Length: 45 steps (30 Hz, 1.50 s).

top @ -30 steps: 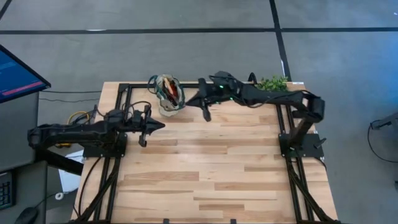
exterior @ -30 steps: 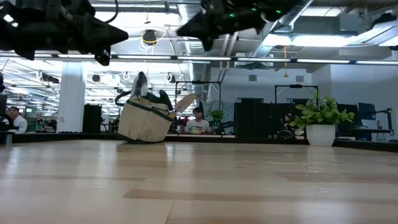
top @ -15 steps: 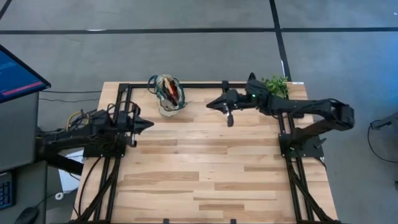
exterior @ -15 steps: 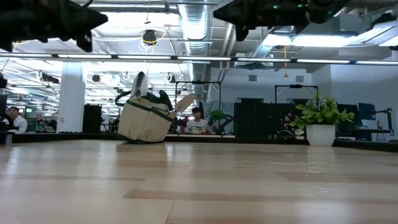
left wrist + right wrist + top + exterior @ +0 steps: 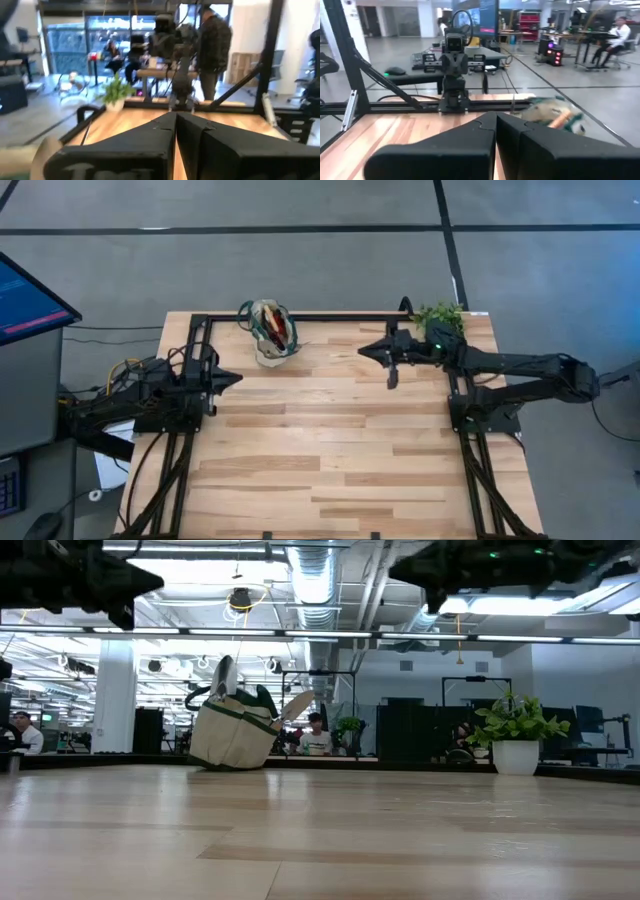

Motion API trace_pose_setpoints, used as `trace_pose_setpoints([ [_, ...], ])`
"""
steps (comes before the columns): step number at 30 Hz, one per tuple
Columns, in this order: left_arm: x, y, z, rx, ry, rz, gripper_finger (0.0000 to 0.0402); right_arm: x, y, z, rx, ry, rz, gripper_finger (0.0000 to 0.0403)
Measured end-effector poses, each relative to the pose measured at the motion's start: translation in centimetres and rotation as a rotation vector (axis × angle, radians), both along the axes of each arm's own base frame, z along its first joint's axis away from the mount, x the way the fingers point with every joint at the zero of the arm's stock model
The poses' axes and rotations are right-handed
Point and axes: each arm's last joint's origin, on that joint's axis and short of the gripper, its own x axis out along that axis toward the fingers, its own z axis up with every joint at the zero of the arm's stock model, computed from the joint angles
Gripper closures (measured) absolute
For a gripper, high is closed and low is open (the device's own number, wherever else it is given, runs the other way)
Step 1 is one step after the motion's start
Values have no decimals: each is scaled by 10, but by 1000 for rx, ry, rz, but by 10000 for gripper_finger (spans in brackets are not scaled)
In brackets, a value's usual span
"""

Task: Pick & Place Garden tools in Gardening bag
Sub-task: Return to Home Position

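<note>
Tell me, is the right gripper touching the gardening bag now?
Apart. The high view shows bare table between the right gripper and the gardening bag.

Potted plant [image 5: 516, 736] — wooden table [image 5: 330, 450].

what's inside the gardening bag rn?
In the bag: a silver trowel blade sticks up, a wooden handle pokes out the side, and something red shows from above. The bag's walls hide the tools' lower parts and the bottom.
</note>
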Motion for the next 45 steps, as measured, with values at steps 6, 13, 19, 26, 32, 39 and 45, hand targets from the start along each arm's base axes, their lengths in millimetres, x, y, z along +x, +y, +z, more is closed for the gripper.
trace_pose_setpoints([
  [6, -1, 4, -2, -17, 18, 150, 401, -30, 10, -9, 34, -39, -112, 403],
  [13, 1, 3, -3, 117, 19, 127, 401, -46, 19, -16, 33, -67, -119, 403],
  [19, 9, 6, -28, 120, -37, 150, 401, -45, 21, -15, 29, -76, -109, 403],
  [26, 9, 9, -31, 127, -5, 238, 401, -45, 21, -15, 31, -76, -106, 403],
  [32, 11, 10, -43, 105, 121, 269, 401, -45, 21, -16, 30, -68, -106, 403],
  [39, 15, 9, -48, 101, 183, 213, 401, -45, 21, -17, 18, -49, -97, 403],
  [45, 16, 9, -50, 100, 205, 187, 401, -48, 26, -19, 14, -15, 61, 403],
])
